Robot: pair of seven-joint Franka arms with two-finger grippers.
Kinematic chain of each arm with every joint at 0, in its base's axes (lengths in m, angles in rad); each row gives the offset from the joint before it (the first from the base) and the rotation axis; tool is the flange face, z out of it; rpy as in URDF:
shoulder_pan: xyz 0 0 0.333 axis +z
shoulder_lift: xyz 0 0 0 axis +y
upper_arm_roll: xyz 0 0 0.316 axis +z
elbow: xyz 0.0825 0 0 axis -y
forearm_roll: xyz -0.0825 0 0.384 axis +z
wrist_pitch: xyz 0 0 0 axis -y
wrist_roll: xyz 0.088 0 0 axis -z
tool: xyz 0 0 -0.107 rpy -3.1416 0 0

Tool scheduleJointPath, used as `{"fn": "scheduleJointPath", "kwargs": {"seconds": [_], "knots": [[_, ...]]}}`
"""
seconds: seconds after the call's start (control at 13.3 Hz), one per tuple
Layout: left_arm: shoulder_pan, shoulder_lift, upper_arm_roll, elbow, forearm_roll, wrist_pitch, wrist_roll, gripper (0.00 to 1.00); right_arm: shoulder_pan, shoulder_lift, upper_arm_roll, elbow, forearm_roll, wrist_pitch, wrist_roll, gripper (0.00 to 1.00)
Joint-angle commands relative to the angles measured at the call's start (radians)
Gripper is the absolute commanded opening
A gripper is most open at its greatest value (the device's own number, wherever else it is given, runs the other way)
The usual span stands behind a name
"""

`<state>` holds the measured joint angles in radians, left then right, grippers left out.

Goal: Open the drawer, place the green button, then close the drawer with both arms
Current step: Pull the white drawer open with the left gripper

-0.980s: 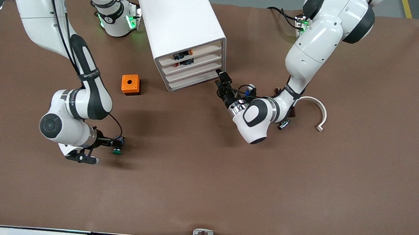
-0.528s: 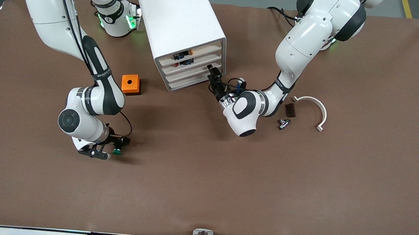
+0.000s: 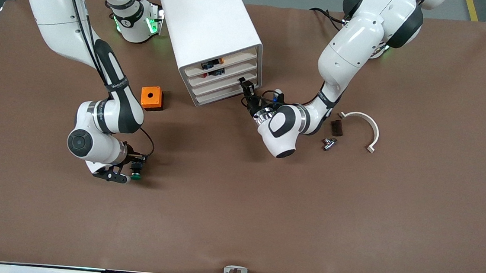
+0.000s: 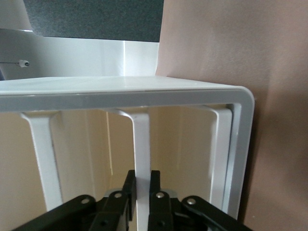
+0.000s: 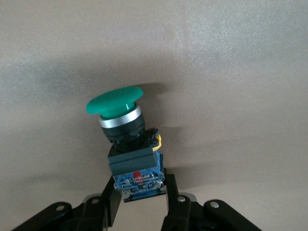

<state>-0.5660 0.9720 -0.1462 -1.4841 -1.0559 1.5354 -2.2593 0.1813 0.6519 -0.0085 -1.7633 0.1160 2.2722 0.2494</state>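
White four-drawer cabinet [image 3: 210, 29] on brown table [image 3: 263, 207], all drawers pushed in, both arms engaged

Contents: top drawer shows an orange part [image 3: 220, 60] and a dark part; second shows a dark part [image 3: 218, 71] with red on it; third drawer [image 3: 223, 84] has the left gripper [image 3: 244, 86] at its front edge, fingers [image 4: 129, 192] pinched onto a white upright rib of the front in the left wrist view. Button [image 3: 136, 172], green cap, black-and-blue body, lies on bare table toward the right arm's end, right gripper closing around its body. Label on the body: red strip, print too small to read. Loose items: orange cube [image 3: 151, 98] beside the cabinet; white curved strip [image 3: 367, 124], dark block [image 3: 336, 127], small metal part [image 3: 328, 143] toward the left arm's end
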Motion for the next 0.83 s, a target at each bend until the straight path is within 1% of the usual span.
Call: {"fn": "scheduleJointPath", "kwargs": {"seconds": [0.0, 0.08, 0.15, 0.3, 0.38, 0.53, 0.6, 0.68, 0.75], "knots": [[0.012, 0.008, 0.017, 0.03, -0.021, 0.003, -0.013, 0.01, -0.009, -0.018, 0.004, 0.013, 0.004, -0.017, -0.007, 0.42], [0.035, 0.008, 0.019, 0.05, -0.018, 0.003, -0.014, 0.0, -0.01, -0.017, 0.004, 0.016, 0.004, -0.017, -0.007, 0.37], [0.063, 0.004, 0.019, 0.059, -0.018, 0.003, -0.013, 0.0, -0.01, -0.017, 0.004, 0.021, 0.004, -0.016, -0.007, 0.29], [0.109, 0.007, 0.022, 0.103, -0.01, 0.003, -0.008, 0.0, -0.008, -0.018, 0.004, 0.03, 0.005, -0.019, -0.001, 0.11], [0.126, 0.008, 0.033, 0.125, -0.012, 0.003, 0.006, 0.0, -0.009, -0.021, 0.004, 0.031, 0.005, -0.02, 0.007, 0.05], [0.136, 0.01, 0.04, 0.146, -0.016, 0.021, 0.073, 0.02, -0.011, -0.023, 0.004, 0.033, 0.005, -0.02, 0.007, 0.02], [0.136, 0.011, 0.043, 0.146, -0.018, 0.063, 0.086, 0.05, -0.008, -0.023, 0.002, 0.042, 0.01, -0.031, 0.022, 0.01], [0.138, 0.013, 0.043, 0.146, -0.018, 0.08, 0.087, 0.13, -0.009, -0.023, 0.002, 0.065, 0.008, -0.078, 0.046, 0.0], [0.138, 0.014, 0.043, 0.145, -0.018, 0.083, 0.093, 0.37, -0.01, -0.021, 0.002, 0.103, 0.002, -0.147, 0.06, 0.0]]}}
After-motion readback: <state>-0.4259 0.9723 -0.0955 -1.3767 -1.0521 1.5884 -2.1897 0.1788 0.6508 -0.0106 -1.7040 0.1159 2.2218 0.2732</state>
